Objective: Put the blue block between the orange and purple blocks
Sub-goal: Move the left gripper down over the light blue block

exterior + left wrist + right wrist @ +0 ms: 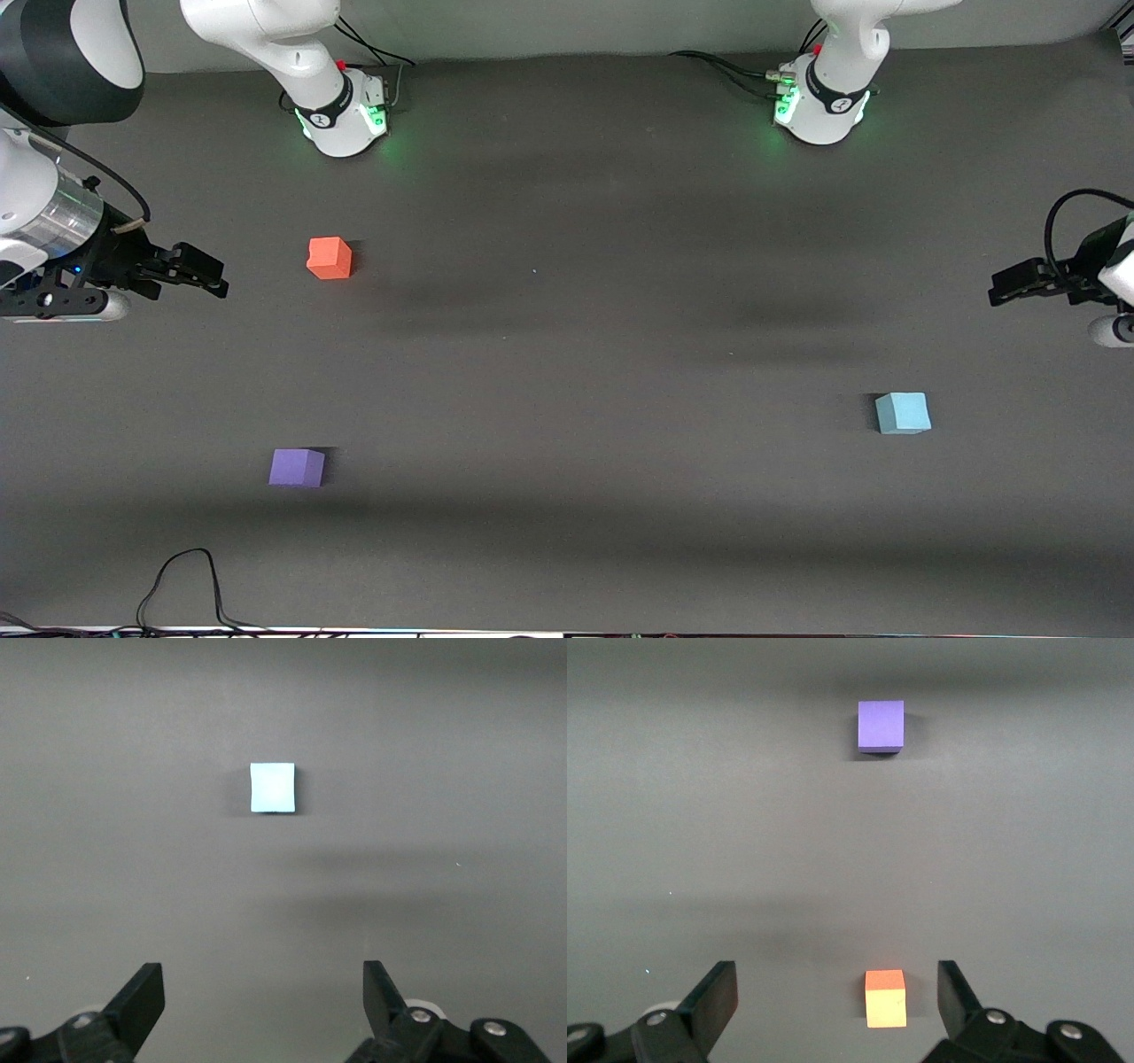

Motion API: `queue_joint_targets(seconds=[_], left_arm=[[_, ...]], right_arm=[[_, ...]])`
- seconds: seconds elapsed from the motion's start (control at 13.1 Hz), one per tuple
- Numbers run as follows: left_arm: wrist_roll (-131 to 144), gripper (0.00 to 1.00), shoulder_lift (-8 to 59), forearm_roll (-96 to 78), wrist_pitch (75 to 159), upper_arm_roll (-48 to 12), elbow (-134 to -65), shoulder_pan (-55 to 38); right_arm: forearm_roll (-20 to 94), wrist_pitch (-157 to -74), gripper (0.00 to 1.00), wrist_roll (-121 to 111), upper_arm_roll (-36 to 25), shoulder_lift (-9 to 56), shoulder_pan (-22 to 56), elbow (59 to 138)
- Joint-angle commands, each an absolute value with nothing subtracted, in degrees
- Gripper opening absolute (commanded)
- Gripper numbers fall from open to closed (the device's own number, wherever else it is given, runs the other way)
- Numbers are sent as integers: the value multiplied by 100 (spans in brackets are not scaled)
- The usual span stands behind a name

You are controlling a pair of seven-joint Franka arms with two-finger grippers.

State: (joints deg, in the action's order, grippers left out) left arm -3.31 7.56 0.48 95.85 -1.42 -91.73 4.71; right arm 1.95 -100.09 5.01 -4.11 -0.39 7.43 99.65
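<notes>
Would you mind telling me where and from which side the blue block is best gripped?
Probably from straight above, fingers on two opposite flat sides of the blue block. It sits flat on the table, apart from everything, and the open left gripper is closest.

A high front camera faces both bases; wrist cameras look down on the table point(567, 354).

surface: dark grey table point(567, 354) | blue block point(903, 413) on it, toward the left arm's end, nearer the front camera than the left gripper point(1010, 290) | orange block point(330, 258) just beside the right gripper point(208, 275) | purple block point(297, 467) nearer the front camera than the orange block | black cable point(182, 585) at the table's near edge
</notes>
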Motion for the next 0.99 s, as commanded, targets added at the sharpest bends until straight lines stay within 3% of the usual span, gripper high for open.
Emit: queue_joint_targets(seconds=[0.0, 0.91], left_arm=[[-457, 100, 1044, 105, 9922, -149, -9220, 501], [-563, 100, 2679, 176, 12636, -149, -9904, 598]], right_arm=[[185, -10011, 100, 360, -387, -9, 677, 9914], [185, -10011, 100, 360, -396, -9, 677, 9923]])
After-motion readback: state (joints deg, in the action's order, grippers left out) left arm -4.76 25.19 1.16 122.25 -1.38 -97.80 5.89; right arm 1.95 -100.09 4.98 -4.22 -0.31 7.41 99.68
